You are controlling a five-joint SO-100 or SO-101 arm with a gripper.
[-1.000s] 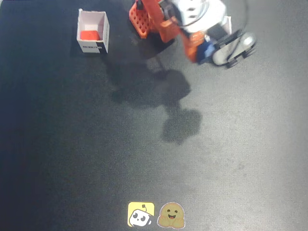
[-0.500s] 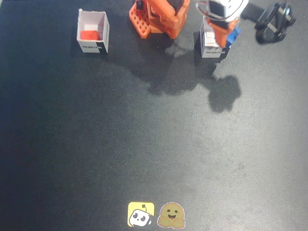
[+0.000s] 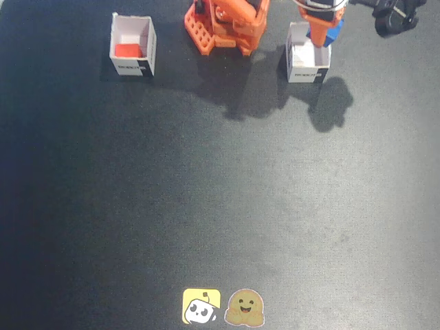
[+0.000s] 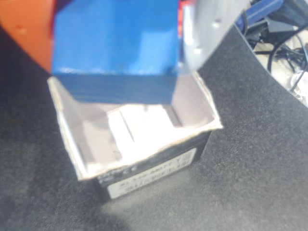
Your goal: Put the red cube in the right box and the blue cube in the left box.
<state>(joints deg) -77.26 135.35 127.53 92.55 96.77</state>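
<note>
Black matting [image 3: 206, 206] covers the whole table in the fixed view, dark and slightly speckled. Held above it, the blue cube [image 4: 115, 45] fills the top of the wrist view, clamped between the gripper [image 4: 118, 29]'s orange finger [image 4: 29, 33] on the left and its pale grey finger [image 4: 211, 24] on the right. The cube hangs over the open mouth of a white box [image 4: 192, 103], whose bare white floor shows directly below it; whether the cube's lower edge already dips past the rim cannot be told. A printed label [image 4: 154, 175] runs along that box's dark front wall.

From the fixed view the same blue cube [image 3: 335, 31] shows only as a sliver beside the orange gripper [image 3: 318, 31], which points down into the right-hand box [image 3: 307, 65] near the top edge. The arm's orange base [image 3: 227, 24] sits just left of that box, throwing shadows onto the mat.

Well apart on the left of that view stands the other white box [image 3: 148, 48], and the red cube [image 3: 128, 50] lies inside it on the floor. Two stickers, a yellow one [image 3: 201, 306] and a brown smiling one [image 3: 245, 307], sit side by side at the bottom edge. The arm's black wrist camera shows at the top right corner.
</note>
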